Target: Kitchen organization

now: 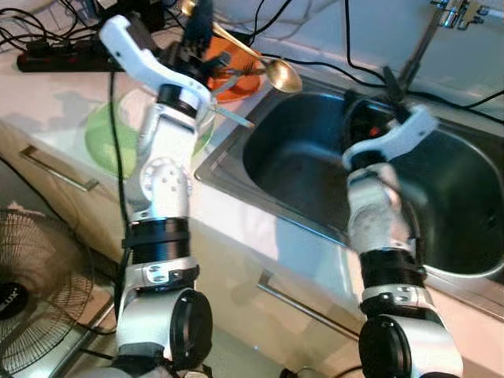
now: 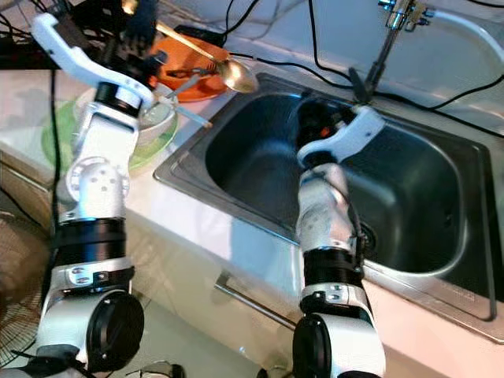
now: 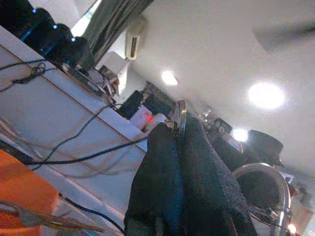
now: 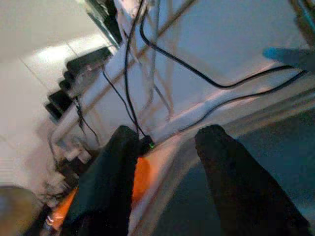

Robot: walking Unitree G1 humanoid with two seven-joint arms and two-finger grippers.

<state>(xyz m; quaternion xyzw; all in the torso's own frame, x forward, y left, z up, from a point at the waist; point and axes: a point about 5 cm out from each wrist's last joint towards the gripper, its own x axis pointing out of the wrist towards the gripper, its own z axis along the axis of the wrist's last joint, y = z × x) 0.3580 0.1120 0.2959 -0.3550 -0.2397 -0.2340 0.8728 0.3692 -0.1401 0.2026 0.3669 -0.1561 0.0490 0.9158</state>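
Observation:
My left gripper [image 1: 200, 24] is raised above the counter's back, shut on the handle of a golden spoon [image 1: 283, 75]. The spoon's bowl hangs over the sink's left rim. In the left wrist view the fingers [image 3: 162, 162] pinch the thin metal handle [image 3: 180, 112]. Below the spoon lies an orange plate [image 1: 236, 79] with metal utensils on it. My right gripper [image 4: 167, 147] hovers over the steel sink [image 1: 315, 169], open, with nothing between its fingers [image 4: 110, 172].
A green plate [image 2: 55, 138] carrying a white bowl [image 2: 157, 118] sits on the counter to the left. A faucet [image 2: 394, 16] and black cables run along the back wall. A power strip [image 1: 55, 55] lies at far left. A fan [image 1: 31, 291] stands on the floor.

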